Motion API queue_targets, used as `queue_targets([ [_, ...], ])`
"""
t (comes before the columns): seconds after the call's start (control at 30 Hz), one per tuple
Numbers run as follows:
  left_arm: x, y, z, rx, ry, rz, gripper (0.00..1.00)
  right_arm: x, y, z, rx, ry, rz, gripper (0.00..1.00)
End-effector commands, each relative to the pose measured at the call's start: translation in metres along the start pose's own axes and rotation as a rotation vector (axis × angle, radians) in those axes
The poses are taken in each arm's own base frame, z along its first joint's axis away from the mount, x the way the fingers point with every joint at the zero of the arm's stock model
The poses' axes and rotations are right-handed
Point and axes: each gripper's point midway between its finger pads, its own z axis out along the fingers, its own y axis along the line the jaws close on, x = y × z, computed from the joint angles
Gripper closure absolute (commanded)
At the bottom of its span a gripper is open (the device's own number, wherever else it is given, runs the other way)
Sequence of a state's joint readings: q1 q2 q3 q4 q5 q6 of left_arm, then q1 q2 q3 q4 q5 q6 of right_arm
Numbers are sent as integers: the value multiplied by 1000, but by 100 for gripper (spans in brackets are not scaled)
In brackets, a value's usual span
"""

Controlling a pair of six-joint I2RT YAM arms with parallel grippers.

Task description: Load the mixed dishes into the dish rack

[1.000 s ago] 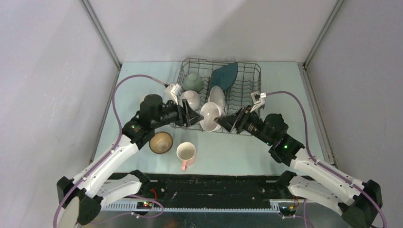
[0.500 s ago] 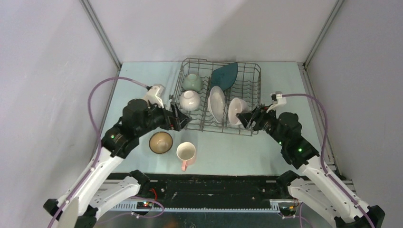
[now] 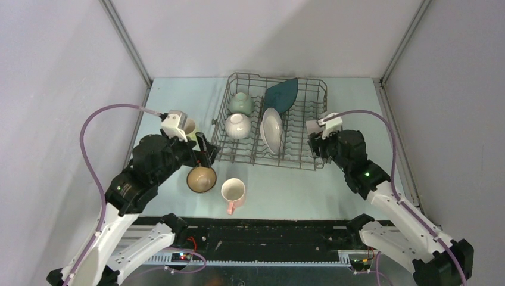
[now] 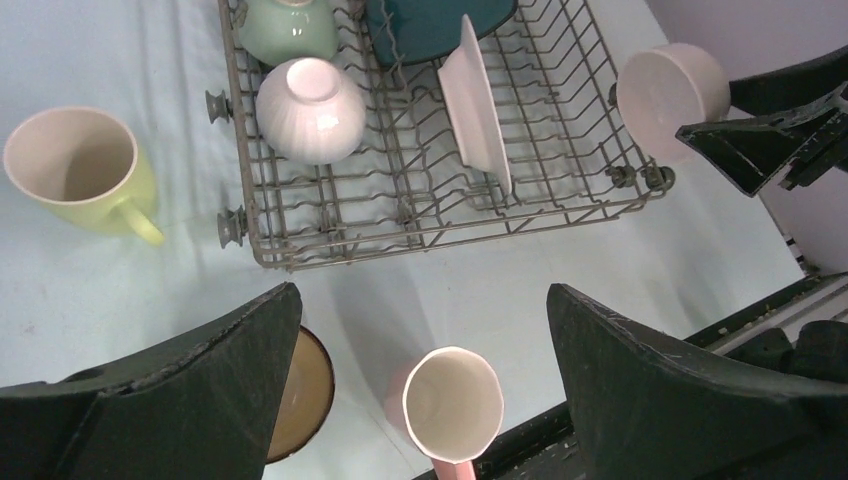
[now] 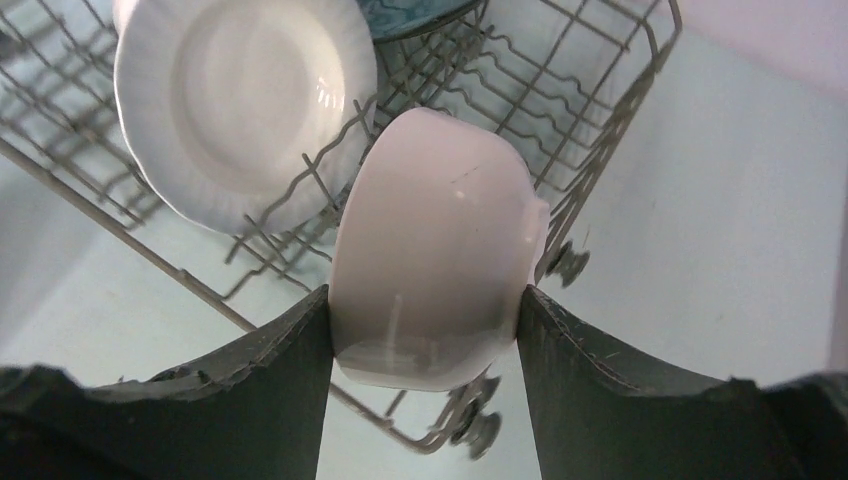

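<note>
The grey wire dish rack [image 3: 298, 113] holds a pale green bowl [image 3: 240, 102], a white bowl [image 3: 237, 126], a white plate [image 3: 272, 130] and a dark teal plate [image 3: 281, 93]. My right gripper [image 5: 425, 350] is shut on a white mug [image 5: 435, 250], held on its side at the rack's near right corner [image 5: 560, 100]. My left gripper [image 4: 420, 300] is open and empty, above the table in front of the rack's left end. Below it stand the pink mug [image 4: 452, 403] and the brown bowl [image 4: 300, 395]. The yellow-green mug [image 4: 80, 170] stands left of the rack.
The rack's right section [image 4: 560, 120] has bare tines beside the white plate [image 4: 478, 105]. The black base rail [image 3: 268, 229] runs along the near table edge. Grey walls close in the left, back and right sides.
My left gripper drew back from the rack's front toward the left and slightly up. My right gripper carried the white mug from the rack's front middle to its near right corner.
</note>
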State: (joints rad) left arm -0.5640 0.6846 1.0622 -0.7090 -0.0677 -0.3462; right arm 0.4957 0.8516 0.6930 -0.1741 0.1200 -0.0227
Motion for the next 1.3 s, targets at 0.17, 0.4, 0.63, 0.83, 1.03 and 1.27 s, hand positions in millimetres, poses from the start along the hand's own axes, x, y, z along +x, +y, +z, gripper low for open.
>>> queue_targets([
  [0.17, -9, 5, 1, -17, -30, 65, 0, -58, 20, 42, -165, -193, -621, 100],
  [0.4, -10, 5, 3, -17, -31, 79, 0, -50, 1, 98, -213, -106, -897, 100],
  [0.63, -9, 8, 2, -29, -34, 77, 0, -11, -15, 128, -341, 63, -1137, 100],
  [0.83, -9, 10, 3, -41, -31, 78, 0, 2, -42, 146, -284, 116, -1175, 100],
  [1.03, -4, 11, 10, -54, -10, 69, 0, -8, -69, 180, -163, 119, -1216, 100],
  [1.27, -1, 14, 13, -70, -3, 61, 0, -4, -92, 219, -71, 92, -1293, 100],
])
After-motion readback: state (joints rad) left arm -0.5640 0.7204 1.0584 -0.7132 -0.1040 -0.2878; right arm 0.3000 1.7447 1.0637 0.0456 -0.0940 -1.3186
